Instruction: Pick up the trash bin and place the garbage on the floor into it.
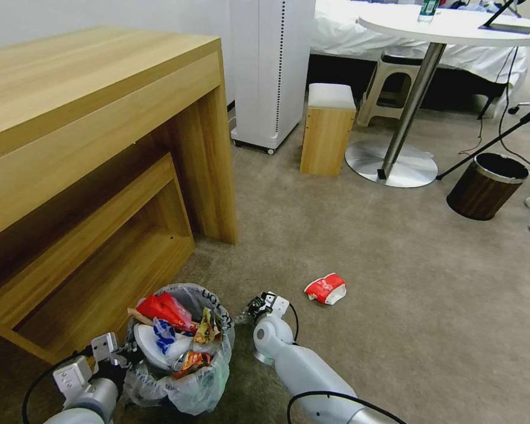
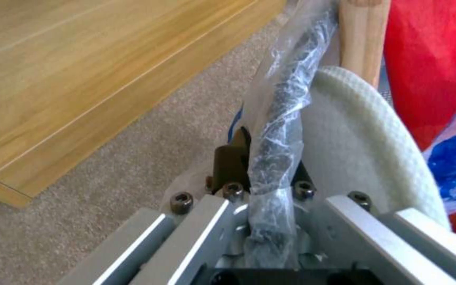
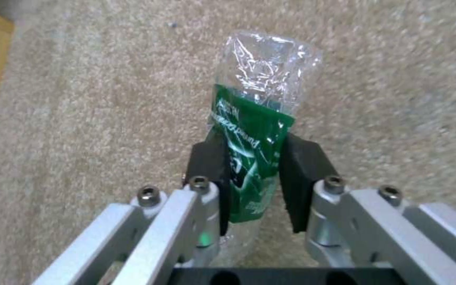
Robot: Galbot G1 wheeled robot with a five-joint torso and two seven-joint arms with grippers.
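The trash bin [image 1: 185, 377], lined with a crinkly whitish bag, stands on the beige floor [image 1: 394, 265] beside the desk. It holds red and orange wrappers, a white slipper [image 2: 360, 150] and a wooden stick [image 2: 362, 35]. My left gripper [image 1: 116, 355] is shut on the bin's bag-covered rim [image 2: 278, 130]. Just right of the bin, my right gripper [image 1: 254, 307] is shut on a crushed clear bottle with a green label [image 3: 251, 130], held above the carpet. A crumpled red and white wrapper [image 1: 325, 288] lies on the floor farther right.
A wooden desk [image 1: 100, 147] fills the left side. Behind stand a white appliance [image 1: 271, 70], a wooden stool [image 1: 328, 129] and a round table's metal base [image 1: 391, 165]. A dark brown bin [image 1: 486, 185], a tripod leg and cables sit at the far right.
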